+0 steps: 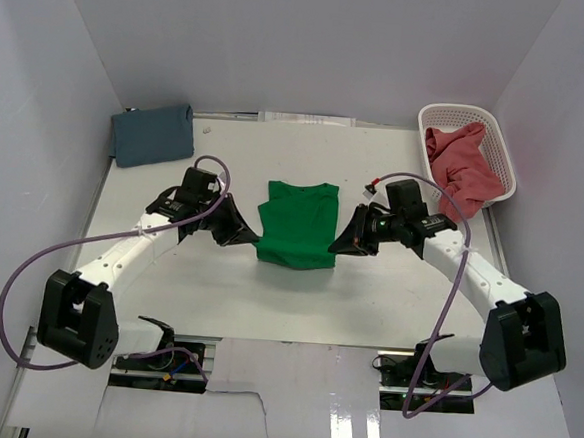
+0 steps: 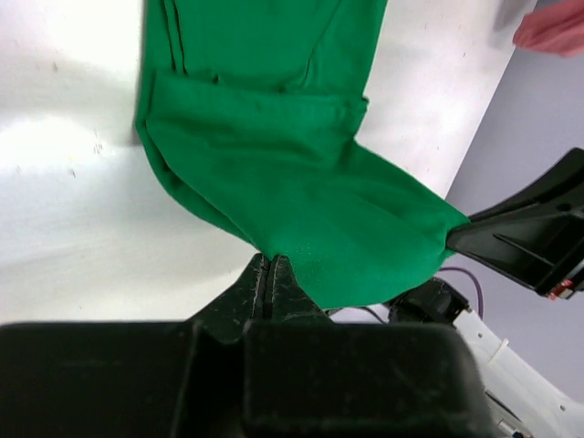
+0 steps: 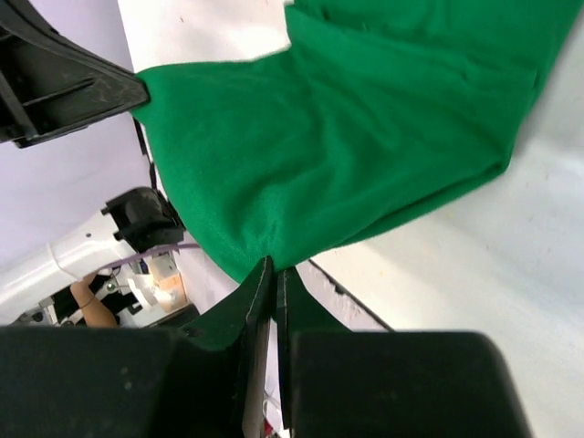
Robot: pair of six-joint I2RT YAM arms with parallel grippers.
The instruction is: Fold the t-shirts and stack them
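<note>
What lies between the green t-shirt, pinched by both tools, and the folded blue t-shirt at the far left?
No loose object: only bare table separates the green t-shirt from the blue t-shirt. However, the left arm's own purple cable loops across that path, behind the left tool.

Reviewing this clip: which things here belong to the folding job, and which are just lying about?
Job: green t-shirt, pinched by left gripper and right gripper; folded blue t-shirt, far left corner; crumpled red t-shirt in the white basket.
Lying about: that basket itself; purple cables.
</note>
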